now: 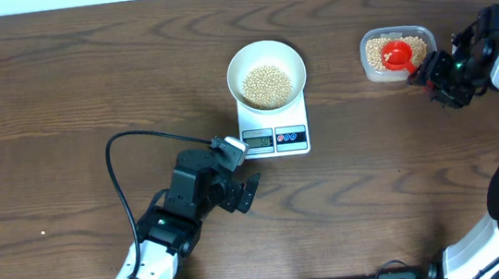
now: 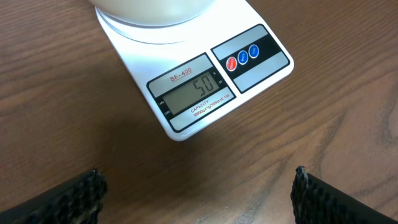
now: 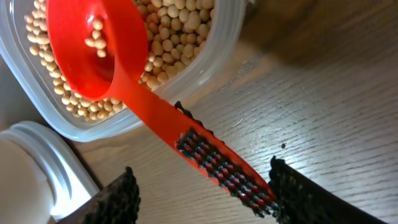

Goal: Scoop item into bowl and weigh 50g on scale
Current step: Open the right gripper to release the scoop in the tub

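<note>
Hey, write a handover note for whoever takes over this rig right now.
Left gripper: open, empty, hovering in front of the scale.
Right gripper: jaws apart on either side of the red scoop handle; the scoop rests in the tub.
Bowl holding beans sits on the scale; display reads 50.
Done: scooping, weighing. Left: probably only backing the right gripper away.
</note>
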Robot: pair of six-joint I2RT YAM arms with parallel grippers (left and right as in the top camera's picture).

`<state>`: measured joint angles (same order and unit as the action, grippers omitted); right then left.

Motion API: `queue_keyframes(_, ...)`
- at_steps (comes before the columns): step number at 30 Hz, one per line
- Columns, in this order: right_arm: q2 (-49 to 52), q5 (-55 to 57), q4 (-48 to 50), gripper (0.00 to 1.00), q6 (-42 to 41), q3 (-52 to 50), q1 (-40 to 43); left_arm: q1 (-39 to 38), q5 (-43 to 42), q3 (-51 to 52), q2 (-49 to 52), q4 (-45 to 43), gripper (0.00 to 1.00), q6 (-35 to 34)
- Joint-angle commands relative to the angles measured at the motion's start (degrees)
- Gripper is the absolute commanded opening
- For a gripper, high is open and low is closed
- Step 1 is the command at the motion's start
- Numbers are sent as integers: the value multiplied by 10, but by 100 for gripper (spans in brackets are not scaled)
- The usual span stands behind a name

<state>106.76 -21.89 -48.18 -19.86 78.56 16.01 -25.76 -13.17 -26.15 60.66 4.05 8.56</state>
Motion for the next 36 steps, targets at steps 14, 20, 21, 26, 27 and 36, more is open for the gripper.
queue_keyframes(14, -18, 1, -27, 77, 98, -1, 3, 1, 8, -1, 3, 0, 97, -7)
queue_keyframes(20, -59, 1, -38, 78, 145, 6, 12, 1, 8, -1, 3, 0, 97, -7)
queue_keyframes(21, -70, 1, -38, 79, 156, 7, 12, 1, 8, -1, 3, 0, 97, -7)
queue_keyframes(26, -148, 1, -38, 85, 200, 10, 12, 1, 8, -1, 3, 0, 97, -7)
queue_keyframes(27, -167, 1, -38, 86, 200, 10, 12, 1, 8, -1, 3, 0, 97, -7)
queue_keyframes(36, -305, 7, -36, 99, 199, 10, 12, 1, 8, -1, 3, 0, 97, -7)
